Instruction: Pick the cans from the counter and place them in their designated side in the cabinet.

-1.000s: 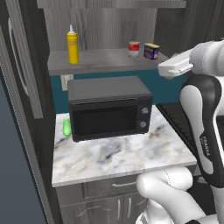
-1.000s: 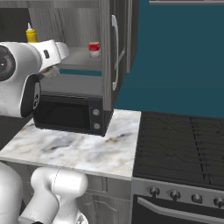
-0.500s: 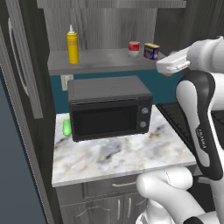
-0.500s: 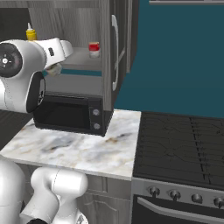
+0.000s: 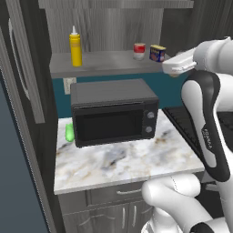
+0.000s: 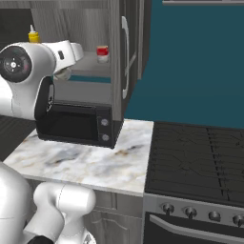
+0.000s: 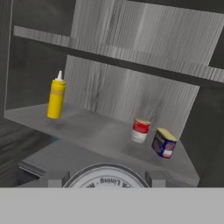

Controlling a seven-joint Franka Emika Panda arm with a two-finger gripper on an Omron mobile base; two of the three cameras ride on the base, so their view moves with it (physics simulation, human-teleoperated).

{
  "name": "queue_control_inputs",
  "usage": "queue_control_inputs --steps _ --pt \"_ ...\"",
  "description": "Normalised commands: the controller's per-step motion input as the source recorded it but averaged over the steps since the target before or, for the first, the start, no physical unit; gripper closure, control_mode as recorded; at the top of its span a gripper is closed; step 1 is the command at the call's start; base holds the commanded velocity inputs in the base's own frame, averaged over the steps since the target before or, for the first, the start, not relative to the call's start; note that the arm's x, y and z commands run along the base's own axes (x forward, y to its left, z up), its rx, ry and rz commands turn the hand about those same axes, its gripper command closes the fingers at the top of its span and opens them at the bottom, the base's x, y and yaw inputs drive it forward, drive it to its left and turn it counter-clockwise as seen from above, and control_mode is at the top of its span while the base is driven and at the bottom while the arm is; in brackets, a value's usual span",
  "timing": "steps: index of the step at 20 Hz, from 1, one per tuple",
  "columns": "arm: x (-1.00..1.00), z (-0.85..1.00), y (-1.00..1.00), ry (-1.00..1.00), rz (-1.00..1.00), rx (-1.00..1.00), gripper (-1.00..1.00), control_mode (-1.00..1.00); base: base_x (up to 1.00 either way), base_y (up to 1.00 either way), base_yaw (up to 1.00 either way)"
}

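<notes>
1. The cans: one red-and-white can [image 7: 140, 130] stands upright on the cabinet shelf [image 7: 100, 133], just beside a squat blue-and-yellow tin [image 7: 164, 142]. A second can [image 7: 105, 178] sits at the bottom of the hand view, between the two finger tips, and only its silver top is seen.
2. The gripper [image 7: 105, 178] is closed on this second can and holds it in front of the shelf, at about shelf height. In the left base view the hand [image 5: 178, 64] is near the right end of the shelf.
3. My judgement: the held can is on its way to the cabinet [image 5: 109, 22], and no can is left on the counter [image 5: 123, 164].
4. What could go wrong: the can could knock the tin or the standing can if it goes in too close to them. It could also hit the front edge of the shelf if it comes in too low.
5. The yellow bottle [image 7: 56, 98] stands well apart on the far side, so it is no danger.
6. Hard to see: the label and the bottom of the held can are hidden, so I cannot tell how high it hangs over the shelf. A small green thing [image 5: 69, 132] beside the microwave [image 5: 113, 111] is half hidden.
</notes>
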Motion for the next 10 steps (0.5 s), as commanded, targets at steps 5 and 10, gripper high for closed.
queue_control_inputs --steps 5,10 --pt "0.21 0.0 -0.06 -0.01 -0.02 0.0 1.0 -1.0 0.0 0.0 0.0" --pt "0.21 0.0 -0.06 -0.01 -0.01 0.0 1.0 -1.0 0.0 0.0 0.0"
